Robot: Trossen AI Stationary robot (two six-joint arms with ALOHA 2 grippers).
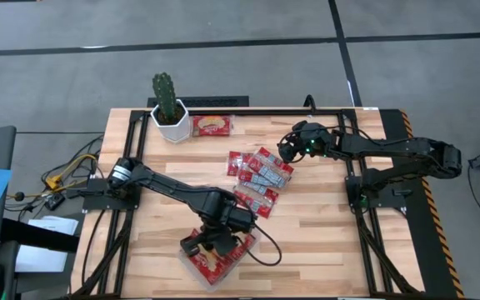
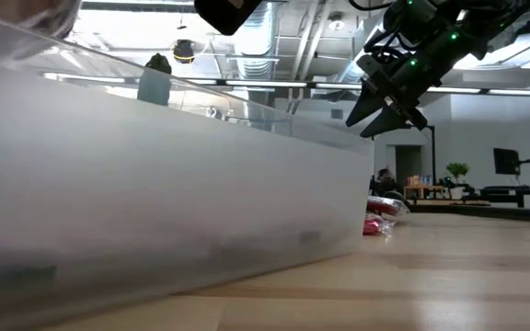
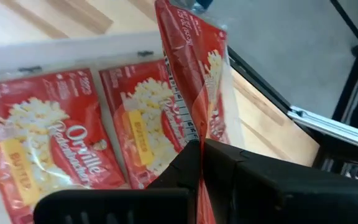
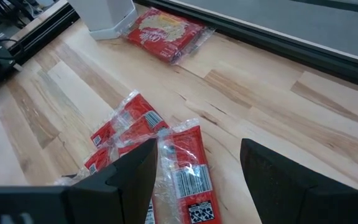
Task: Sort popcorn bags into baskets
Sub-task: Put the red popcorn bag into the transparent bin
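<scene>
A clear tray [image 1: 192,260] sits at the table's near edge with red popcorn bags lying flat in it, two of them picture side up [image 3: 55,137]. My left gripper [image 1: 220,234] is over the tray and shut on another red bag [image 3: 194,68]. A pile of several red bags [image 1: 259,177] lies mid-table, some with grey-white panels up [image 4: 182,165]. My right gripper [image 4: 197,168] hovers open above the pile's right end, off the table [image 2: 386,108]. One more bag [image 1: 212,125] lies flat beside the white cactus pot. My left gripper pinches the red bag between its two fingers [image 3: 219,163], on the bag's near end [image 3: 194,134]. The bag runs forward from the fingers, turned on edge over the flat bags in the tray. Whether its far end touches the tray, I cannot tell.
The white pot with a cactus [image 1: 169,112] stands at the far left of the table. The tray's clear wall [image 2: 155,202] fills the low view's left. Bare wood lies at the table's right [image 1: 323,225] and left [image 1: 152,217]. Black frame rails border the table [image 1: 357,167].
</scene>
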